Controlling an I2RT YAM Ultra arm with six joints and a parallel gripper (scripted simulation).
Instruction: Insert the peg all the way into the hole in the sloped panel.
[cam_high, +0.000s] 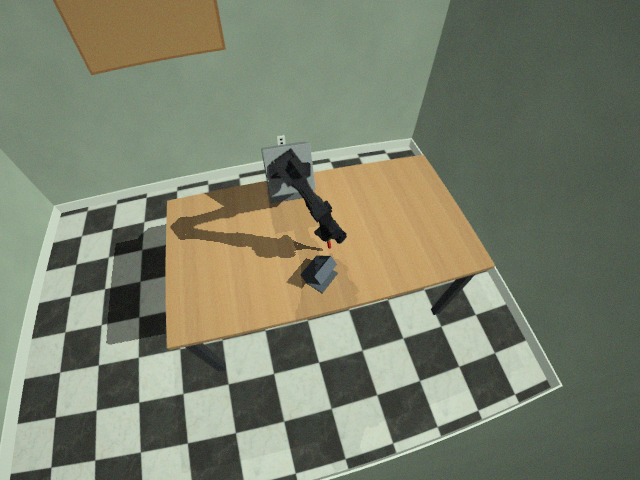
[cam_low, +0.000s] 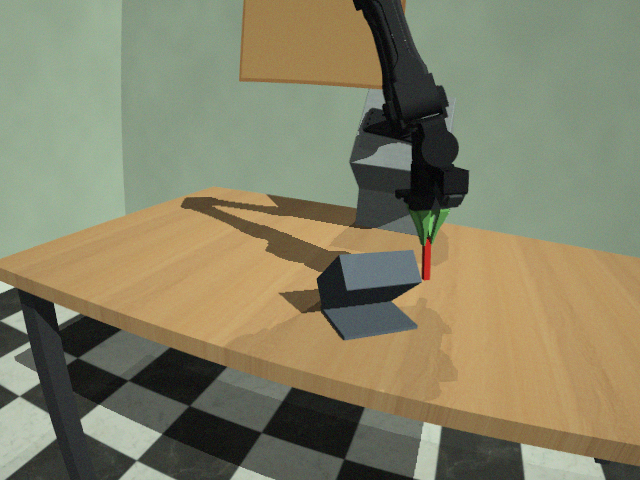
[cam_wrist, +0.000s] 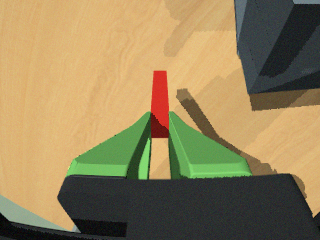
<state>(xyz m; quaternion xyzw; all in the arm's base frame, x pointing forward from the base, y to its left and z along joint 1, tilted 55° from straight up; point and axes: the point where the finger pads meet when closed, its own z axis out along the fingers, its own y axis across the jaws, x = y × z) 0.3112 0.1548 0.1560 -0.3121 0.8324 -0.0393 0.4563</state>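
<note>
My gripper (cam_low: 428, 238) with green fingers is shut on the red peg (cam_low: 427, 260), which hangs upright from the fingertips above the table. In the wrist view the peg (cam_wrist: 160, 103) sticks out past the fingers. The grey sloped panel block (cam_low: 368, 281) stands on its flat base plate just left of and in front of the peg. It shows at the upper right of the wrist view (cam_wrist: 280, 27) and in the overhead view (cam_high: 319, 272), with the peg (cam_high: 329, 243) just behind it. The hole in the panel is not visible in any view.
The arm's grey base block (cam_low: 385, 175) stands at the table's back edge. The wooden table (cam_high: 320, 242) stands on a checkered floor, with its front edge a short way in front of the panel.
</note>
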